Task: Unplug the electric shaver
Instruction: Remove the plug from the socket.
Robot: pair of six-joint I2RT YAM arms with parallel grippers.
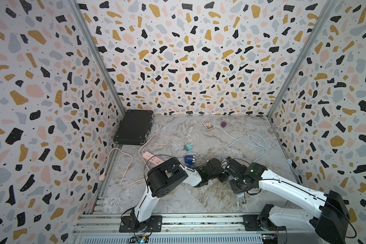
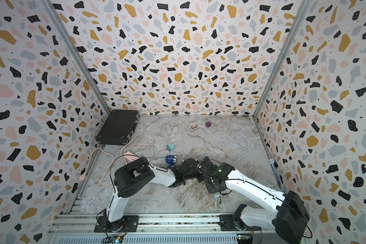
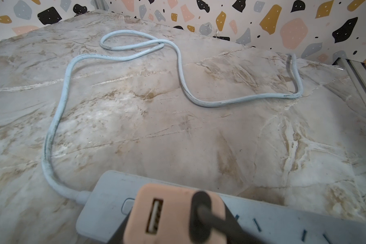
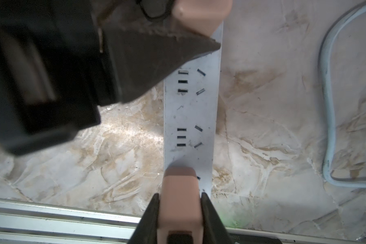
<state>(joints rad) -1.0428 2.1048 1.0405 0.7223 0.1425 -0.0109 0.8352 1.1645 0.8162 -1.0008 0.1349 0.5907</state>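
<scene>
Left gripper point(image 3: 173, 232) is clamped around the pink charger point(image 3: 169, 202) plugged into the cord end of the grey power strip point(image 3: 110, 190) near the bench's front edge, and there's a black cable point(image 3: 201, 209) stuck in the charger beside its open USB port. Right gripper point(image 4: 180, 209) is pinched onto a second pink block point(image 4: 180, 186) toward the strip's other end. The electric shaver point(image 1: 189, 158) lies on its side just behind the arms, around mid-bench.

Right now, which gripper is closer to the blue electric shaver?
Left. The left gripper is at the corded end of the power strip, the end nearer the electric shaver; the right gripper clamps a pink adapter at the other end, by the front rail.
</scene>
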